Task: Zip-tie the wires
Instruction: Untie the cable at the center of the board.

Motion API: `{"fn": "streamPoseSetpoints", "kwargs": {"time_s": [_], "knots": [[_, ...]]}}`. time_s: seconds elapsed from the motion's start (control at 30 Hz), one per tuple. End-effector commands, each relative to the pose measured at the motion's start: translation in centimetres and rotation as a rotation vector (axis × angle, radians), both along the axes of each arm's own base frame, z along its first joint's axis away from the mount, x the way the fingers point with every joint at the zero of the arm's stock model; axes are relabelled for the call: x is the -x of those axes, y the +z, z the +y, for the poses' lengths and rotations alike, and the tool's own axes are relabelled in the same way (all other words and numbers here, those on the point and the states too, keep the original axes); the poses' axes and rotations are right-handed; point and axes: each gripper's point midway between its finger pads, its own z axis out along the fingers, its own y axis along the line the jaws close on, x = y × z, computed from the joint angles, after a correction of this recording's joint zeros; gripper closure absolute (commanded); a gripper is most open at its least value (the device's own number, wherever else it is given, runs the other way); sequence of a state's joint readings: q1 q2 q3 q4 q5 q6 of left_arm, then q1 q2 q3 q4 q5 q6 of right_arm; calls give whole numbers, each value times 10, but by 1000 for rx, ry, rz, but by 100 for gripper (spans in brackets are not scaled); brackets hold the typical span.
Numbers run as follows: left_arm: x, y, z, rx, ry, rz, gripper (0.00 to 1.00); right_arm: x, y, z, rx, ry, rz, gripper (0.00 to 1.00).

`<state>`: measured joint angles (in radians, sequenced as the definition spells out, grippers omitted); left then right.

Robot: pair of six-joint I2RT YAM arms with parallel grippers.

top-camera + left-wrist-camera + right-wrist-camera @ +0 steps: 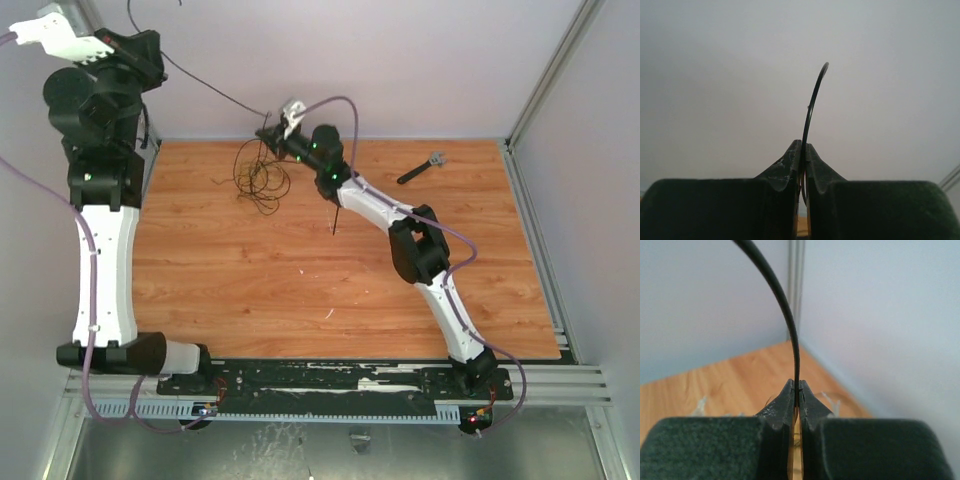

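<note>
Black thin plastic zip tie (pixel 210 85) runs between my left fingers (pixel 780 172) and right fingers (pixel 815 412), both pinched tight on it; dark tangled wires (pixel 262 178) lie at eleven o'clock.

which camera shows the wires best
Top external: the wires show whole, a loose tangle at the far side of the table. Left wrist shows none of them; right wrist shows at most a blurred strand by its jaws.

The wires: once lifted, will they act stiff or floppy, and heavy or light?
Probably floppy: the wires lie in loose tangled loops on the table. Likely springy too, since their loops curve smoothly. Seemingly very light, being so thin; loops may snag when dragged.
</note>
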<state>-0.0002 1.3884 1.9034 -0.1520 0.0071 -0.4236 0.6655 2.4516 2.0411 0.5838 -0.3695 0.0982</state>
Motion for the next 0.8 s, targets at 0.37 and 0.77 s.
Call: {"fn": "streamPoseSetpoints", "kwargs": {"time_s": [0.37,0.77], "knots": [[47,27,40,15,205,-116,89,10,246,-89,-27,-207,-375,100],[59,-44,51,198,232,-94,92,26,175,-201,488,-583,-260,100]]}}
